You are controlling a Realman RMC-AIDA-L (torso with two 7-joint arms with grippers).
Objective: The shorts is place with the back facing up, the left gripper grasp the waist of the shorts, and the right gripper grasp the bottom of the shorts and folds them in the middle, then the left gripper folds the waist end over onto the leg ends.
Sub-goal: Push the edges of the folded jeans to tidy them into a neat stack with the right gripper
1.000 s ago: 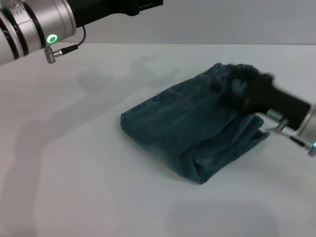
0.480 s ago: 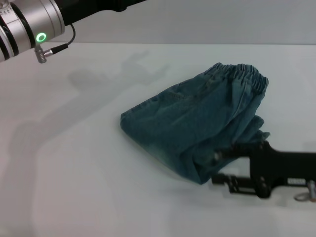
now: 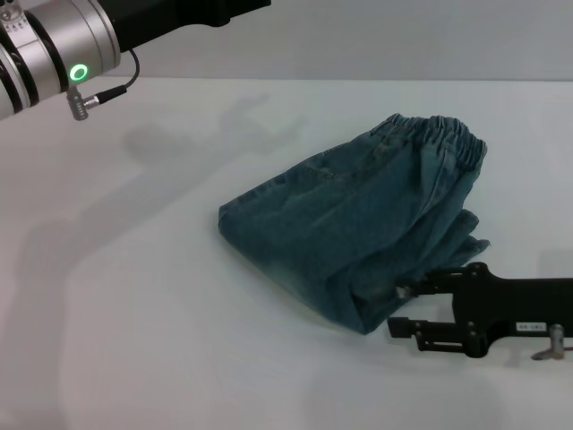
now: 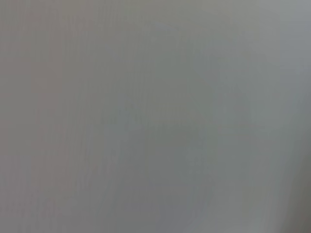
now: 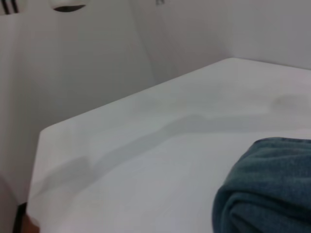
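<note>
Lying folded on the white worktop (image 3: pixel 134 296), the denim shorts (image 3: pixel 358 233) hide their leg ends. The right tool (image 3: pixel 400 310) sits beside them, seemingly spread; the left tool is cut off.

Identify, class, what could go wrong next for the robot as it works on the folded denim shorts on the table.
1. The right gripper sits open right at the near corner of the shorts; moving off, a finger could snag the cloth and drag the fold open.
2. The layers bunch unevenly at that near edge, below the elastic waist, so the fold may slump apart.
3. The left arm is raised far from the shorts and could not steady them.
</note>
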